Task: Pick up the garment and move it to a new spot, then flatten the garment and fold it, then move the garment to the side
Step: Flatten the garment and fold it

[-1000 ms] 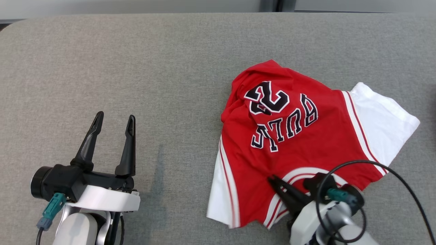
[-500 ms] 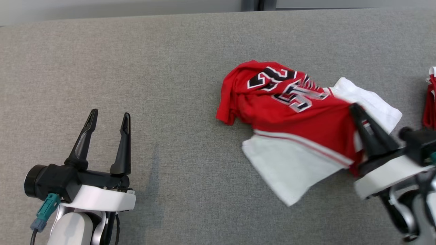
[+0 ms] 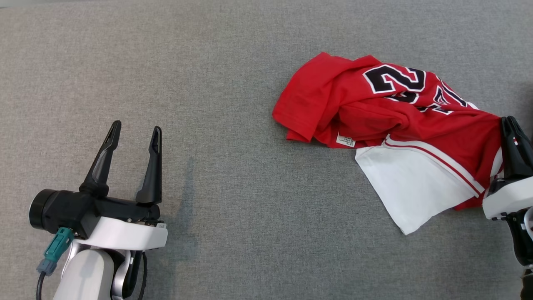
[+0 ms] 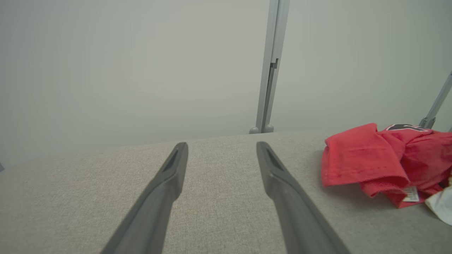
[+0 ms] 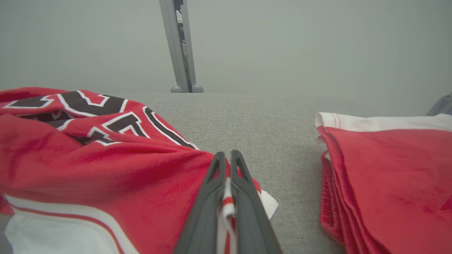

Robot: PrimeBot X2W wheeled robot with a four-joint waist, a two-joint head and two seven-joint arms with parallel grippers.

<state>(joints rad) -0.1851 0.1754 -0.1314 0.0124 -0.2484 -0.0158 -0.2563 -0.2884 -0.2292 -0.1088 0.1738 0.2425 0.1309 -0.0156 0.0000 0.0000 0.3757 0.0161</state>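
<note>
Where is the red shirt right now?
The garment lies crumpled on the right side of the grey surface in the head view, one edge pinched in the right gripper.

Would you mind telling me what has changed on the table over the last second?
The right gripper, shut on the striped edge of the garment, has swung from in front of the robot out to its right, dragging it along; the shirt has turned and bunched, exposing a small white label. The left gripper stayed open and idle over the grey table.
</note>
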